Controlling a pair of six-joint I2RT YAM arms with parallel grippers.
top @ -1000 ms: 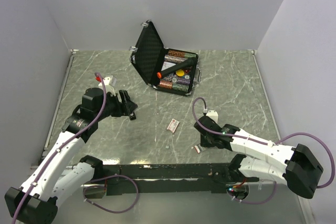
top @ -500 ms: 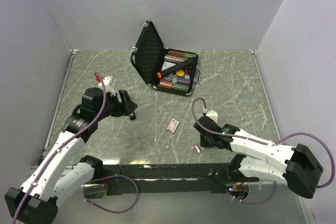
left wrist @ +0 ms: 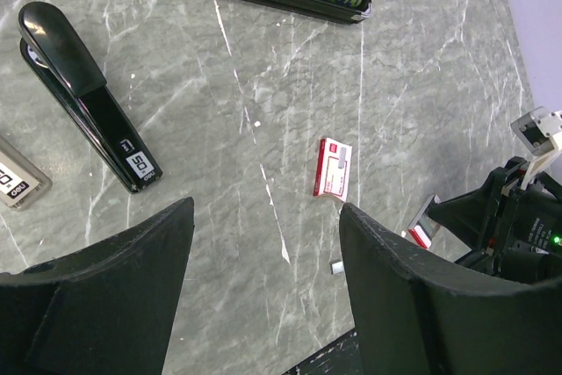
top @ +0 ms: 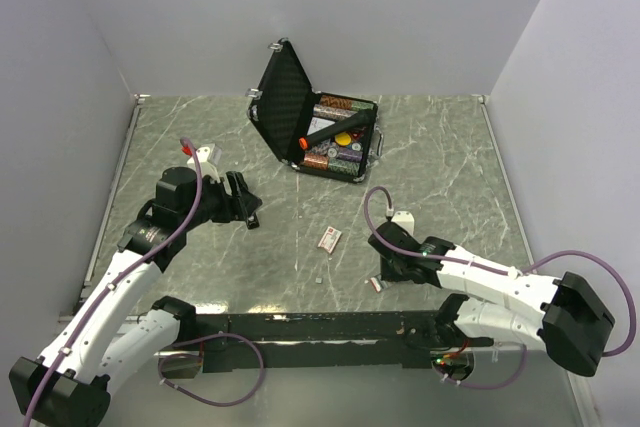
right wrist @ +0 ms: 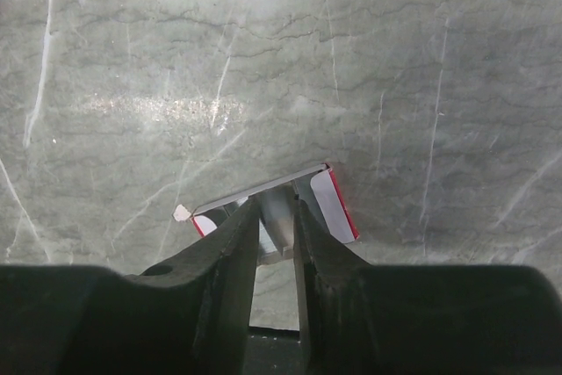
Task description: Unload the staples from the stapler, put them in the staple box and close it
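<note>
A black stapler (left wrist: 83,94) lies flat on the marble table, to the upper left in the left wrist view. My left gripper (left wrist: 265,208) hovers open above bare table with nothing between its fingers; the top view has it (top: 245,205) at centre left. My right gripper (right wrist: 277,204) is low at a small opened red-and-white staple box (right wrist: 334,204). A grey staple strip (right wrist: 277,219) sits in the narrow gap between its fingers. Contact with the fingers is unclear. From above, that gripper (top: 380,275) is near the front edge.
A second red-and-white staple box (top: 330,237) lies mid-table, with a tiny metal bit (top: 317,276) in front of it. An open black case (top: 285,97) of coloured chips stands at the back. A grey labelled piece (left wrist: 18,183) lies at the left wrist view's left edge.
Both arms stay almost where they were in the top view; the right wrist shifts only very slightly.
</note>
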